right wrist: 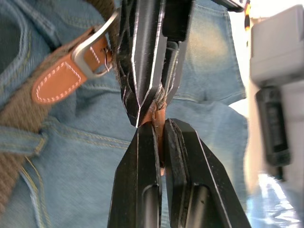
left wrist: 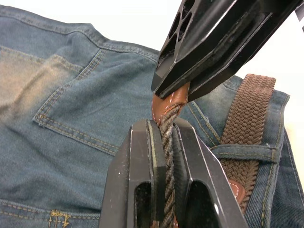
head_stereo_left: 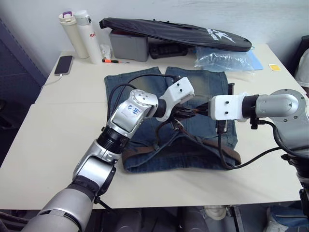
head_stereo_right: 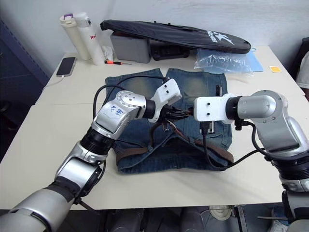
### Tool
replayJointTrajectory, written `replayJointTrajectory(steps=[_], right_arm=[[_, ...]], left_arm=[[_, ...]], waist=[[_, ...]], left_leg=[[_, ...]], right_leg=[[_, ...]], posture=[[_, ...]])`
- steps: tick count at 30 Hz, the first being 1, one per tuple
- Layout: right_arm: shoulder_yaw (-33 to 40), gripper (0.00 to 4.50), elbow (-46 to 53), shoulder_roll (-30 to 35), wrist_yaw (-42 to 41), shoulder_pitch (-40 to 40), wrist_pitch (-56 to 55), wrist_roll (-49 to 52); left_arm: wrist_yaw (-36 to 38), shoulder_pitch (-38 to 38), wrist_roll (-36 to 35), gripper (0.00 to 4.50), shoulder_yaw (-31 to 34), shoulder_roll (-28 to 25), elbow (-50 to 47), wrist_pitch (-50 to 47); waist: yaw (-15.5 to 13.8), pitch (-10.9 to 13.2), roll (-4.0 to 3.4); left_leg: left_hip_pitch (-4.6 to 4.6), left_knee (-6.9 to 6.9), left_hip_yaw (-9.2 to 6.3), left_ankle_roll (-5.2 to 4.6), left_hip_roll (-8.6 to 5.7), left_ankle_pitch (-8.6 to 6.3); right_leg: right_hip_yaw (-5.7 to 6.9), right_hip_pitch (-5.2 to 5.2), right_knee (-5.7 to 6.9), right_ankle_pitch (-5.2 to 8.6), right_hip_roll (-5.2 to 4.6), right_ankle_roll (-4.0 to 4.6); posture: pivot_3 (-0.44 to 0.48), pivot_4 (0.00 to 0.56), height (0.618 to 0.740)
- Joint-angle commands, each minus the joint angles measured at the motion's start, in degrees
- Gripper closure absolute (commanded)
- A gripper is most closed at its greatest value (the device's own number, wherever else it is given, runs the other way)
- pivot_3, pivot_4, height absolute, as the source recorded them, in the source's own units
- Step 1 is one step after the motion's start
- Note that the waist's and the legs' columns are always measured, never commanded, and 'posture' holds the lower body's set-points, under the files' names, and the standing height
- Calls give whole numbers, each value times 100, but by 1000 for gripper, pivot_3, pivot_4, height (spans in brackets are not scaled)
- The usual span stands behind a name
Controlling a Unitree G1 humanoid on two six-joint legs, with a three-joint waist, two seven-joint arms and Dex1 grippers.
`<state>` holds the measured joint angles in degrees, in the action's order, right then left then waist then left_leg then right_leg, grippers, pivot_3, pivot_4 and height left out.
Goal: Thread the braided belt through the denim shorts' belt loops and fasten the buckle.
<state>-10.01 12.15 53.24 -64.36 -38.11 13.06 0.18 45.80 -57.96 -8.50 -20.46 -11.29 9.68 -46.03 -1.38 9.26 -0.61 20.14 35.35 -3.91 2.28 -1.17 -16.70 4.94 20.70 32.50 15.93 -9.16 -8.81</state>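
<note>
Both black two-finger grippers, L (left wrist: 164, 142) & R (right wrist: 159, 142), are clamped on the tan-tipped end of the dark-brown braided belt (left wrist: 247, 123) w/ silver buckle (right wrist: 92, 47), over the faded blue denim shorts (head_stereo_left: 203, 87); risk: opposing pulls slip the tip or yank threaded belt out of denim loops (left wrist: 244, 152).

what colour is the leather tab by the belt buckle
Tan-orange leather tab with white stitching, beside the silver metal buckle; the right wrist view shows it best.

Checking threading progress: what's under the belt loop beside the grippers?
In the left wrist view the braided belt passes under a belt loop on the denim shorts. Both the left gripper and right gripper pinch its tip. The waistband beneath the strap is covered.
</note>
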Motion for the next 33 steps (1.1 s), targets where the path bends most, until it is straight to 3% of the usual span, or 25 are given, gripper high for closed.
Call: replayJointTrajectory(steps=[1, 6, 10, 12, 15, 20, 21, 27, 33], right_arm=[[423, 3388, 311, 97, -38, -93, 398, 314], [1120, 879, 793, 257, -60, 235, 2037, 1209], [1540, 879, 1109, 364, -27, 471, 3229, 1918], [1808, 879, 1146, 20, 283, 637, 3802, 2329], [1909, 1689, 1079, -559, 803, 871, 4296, 2649], [2072, 4141, 802, -1535, 1577, 880, 4765, 3061], [2046, 4424, 744, -1627, 1664, 884, 4764, 3077], [1964, 4424, 615, -2196, 1829, 804, 4790, 3606], [1274, 4424, 837, -2167, 1729, 1190, 4583, 3526]], left_arm=[[-44, -154, -152, 4500, 301, 27, -124, -44], [-391, -120, -305, 4500, 741, 157, 52, -274], [-701, -82, -418, 4500, 1053, 276, 87, -497], [-954, -42, -497, 4500, 1268, 390, 29, -704], [-1290, 5, -636, 4500, 1540, 589, -75, -962], [-1565, 94, -833, 4500, 1663, 818, -303, -1312], [-1599, 111, -853, 4500, 1656, 838, -343, -1353], [-1804, 174, -1005, 4500, 1712, 1002, -485, -1544], [-2028, 51, -1276, 4500, 2134, 1225, -376, -1652]], waist=[[-2, 0, 0], [-9, 1, 1], [-12, 1, 1], [-10, 1, 1], [-6, 1, 2], [-3, -3, -5], [-5, -3, -5], [-2, -4, -7], [-4, -5, -8]], left_leg=[[0, 0, 0, 0, 0, 0], [1, 2, -1, 0, 0, 0], [1, 9, -1, -3, 1, -1], [1, 8, -2, -4, 1, -2], [-1, 8, -2, -4, 3, -2], [0, 11, -1, -4, 2, -2], [0, 12, -1, -4, 2, -2], [0, 15, -1, -4, 1, -2], [0, 15, -1, -4, 1, -3]], right_leg=[[0, 0, 0, 0, 0, 0], [2, -1, 0, 0, 0, 0], [3, -3, 2, -1, 0, 1], [3, -3, 1, -1, 0, 1], [3, -5, 3, -2, 0, 1], [-2, 1, 12, -2, 0, 1], [-1, 1, 14, -2, 0, 1], [-3, 1, 16, -2, 0, 1], [-3, 1, 15, -2, 0, 1]], posture=[[0, 150, 740], [0, 150, 740], [0, 150, 740], [0, 150, 740], [0, 150, 740], [0, 150, 740], [0, 150, 740], [0, 150, 740], [0, 150, 740]])
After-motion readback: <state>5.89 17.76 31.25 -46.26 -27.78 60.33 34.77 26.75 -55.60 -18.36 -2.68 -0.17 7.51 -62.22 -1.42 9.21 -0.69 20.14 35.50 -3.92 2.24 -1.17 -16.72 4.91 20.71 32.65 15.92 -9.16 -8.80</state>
